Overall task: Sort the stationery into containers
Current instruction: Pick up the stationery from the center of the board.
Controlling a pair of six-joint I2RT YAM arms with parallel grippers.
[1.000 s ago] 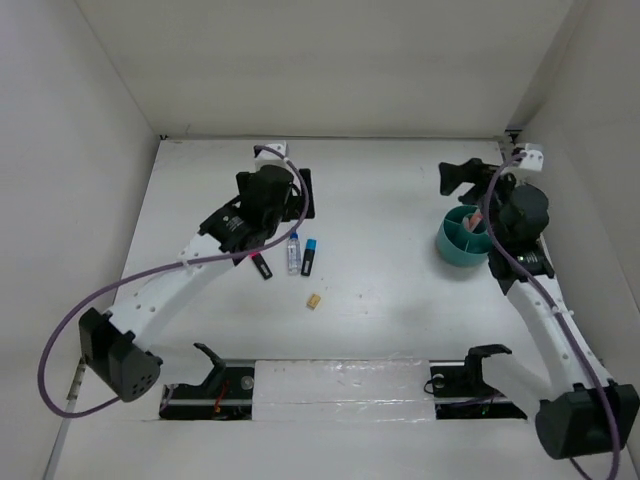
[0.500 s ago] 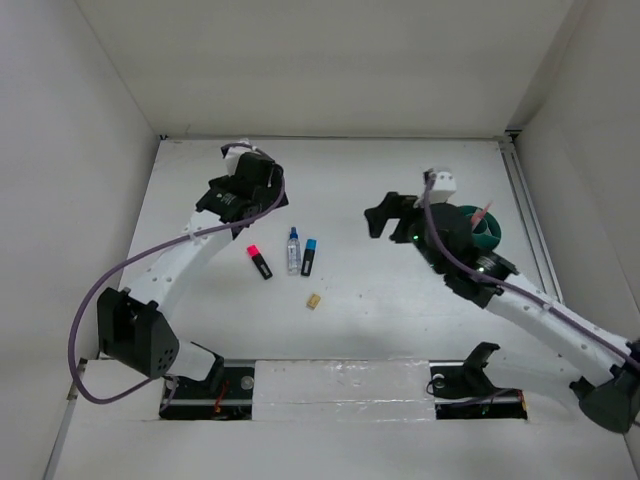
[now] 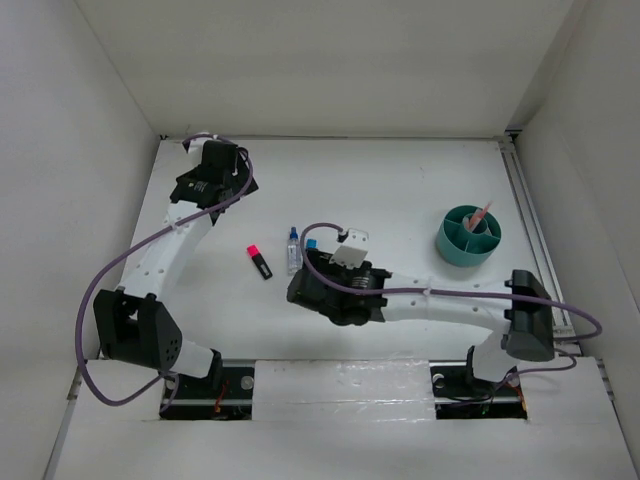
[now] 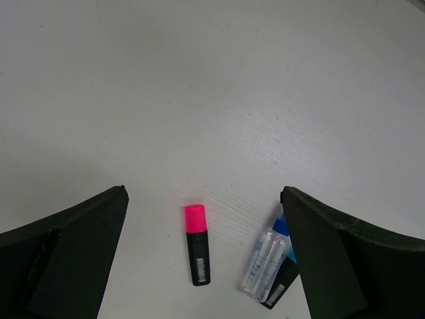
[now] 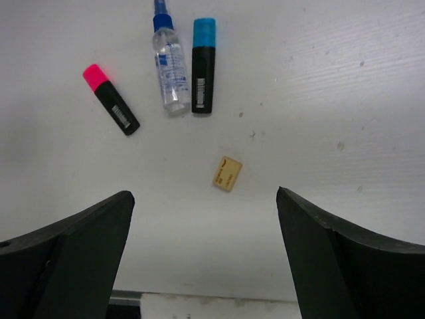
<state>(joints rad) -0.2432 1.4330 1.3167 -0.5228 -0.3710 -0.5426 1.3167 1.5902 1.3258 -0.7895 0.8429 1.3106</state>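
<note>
White counter [image 3: 400, 190] below: the tan piece [image 5: 227, 173] lies centred between my right fingers [image 5: 66, 252], which are spread wide, just ahead of them. My left fingers [image 4: 60, 259], also apart, hover far left.

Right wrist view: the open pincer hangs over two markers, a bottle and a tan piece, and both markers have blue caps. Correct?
No. The right wrist view shows one blue-capped marker and one pink-capped marker. The rest stands: the open right pincer hangs over both, the bottle and the tan piece.
</note>
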